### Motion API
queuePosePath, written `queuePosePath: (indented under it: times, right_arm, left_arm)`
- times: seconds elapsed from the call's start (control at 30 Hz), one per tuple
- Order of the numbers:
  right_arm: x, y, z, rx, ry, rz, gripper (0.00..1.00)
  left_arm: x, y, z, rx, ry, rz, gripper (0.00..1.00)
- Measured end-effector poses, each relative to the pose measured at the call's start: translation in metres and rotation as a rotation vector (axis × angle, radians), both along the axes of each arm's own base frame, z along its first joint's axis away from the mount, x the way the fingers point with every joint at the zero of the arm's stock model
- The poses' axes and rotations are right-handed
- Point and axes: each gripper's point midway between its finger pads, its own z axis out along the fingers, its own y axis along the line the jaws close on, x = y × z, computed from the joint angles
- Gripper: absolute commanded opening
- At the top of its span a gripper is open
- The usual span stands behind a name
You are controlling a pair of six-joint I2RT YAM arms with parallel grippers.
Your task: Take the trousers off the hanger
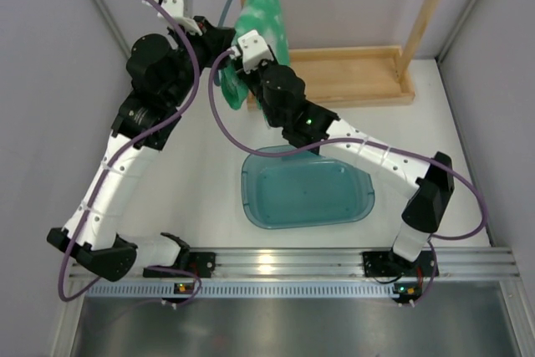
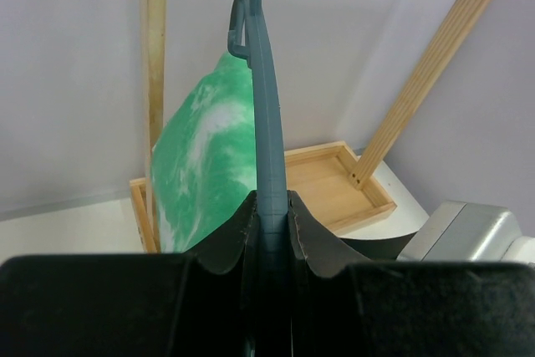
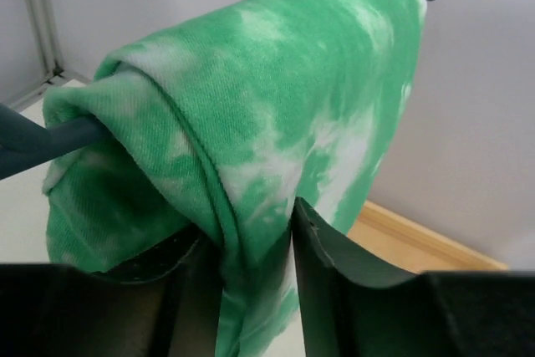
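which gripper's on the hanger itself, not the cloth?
The left gripper: its jaws are shut on the bare grey-blue hanger rod. The right gripper instead pinches a fold of the green trousers.

hanger (image 2: 267,123) top cropped, trousers (image 1: 267,10) partly hidden

No readable txt, labels or nos. anywhere in views.
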Motion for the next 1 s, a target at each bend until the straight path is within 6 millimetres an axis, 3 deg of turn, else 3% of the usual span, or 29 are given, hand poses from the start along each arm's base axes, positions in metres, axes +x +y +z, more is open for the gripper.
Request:
queuePosePath:
  times: [0.03, 0.07, 0.1, 0.33, 0.73, 1.0]
  right_arm:
    - [0.0, 0.0, 0.003, 0.002, -0.01, -0.002, 0.24]
    - [0.0, 0.0, 0.006, 0.002, -0.021, -0.004, 0.05]
    - [0.0, -0.001, 0.009, 0.006, -0.031, -0.009, 0.0]
    - [0.0, 0.0, 0.018, 0.009, -0.067, -0.006, 0.0]
    - [0.0, -0.003, 0.017, -0.046, -0.074, -0.013, 0.0]
    - [0.001, -0.012, 0.042, -0.011, -0.103, -0.031, 0.0]
  left_arm:
    - [-0.002, 0.001, 0.002, -0.003, -0.004, -0.001, 0.0]
    - [-0.003, 0.001, 0.004, -0.006, -0.01, -0.002, 0.0]
    - [-0.005, 0.001, 0.006, -0.009, -0.015, -0.003, 0.0]
    - [-0.008, 0.012, 0.009, -0.007, -0.028, 0.046, 0.0]
    - [0.003, 0.031, -0.041, 0.03, 0.053, 0.176, 0.0]
    - [-0.002, 0.041, -0.043, -0.015, 0.054, 0.222, 0.0]
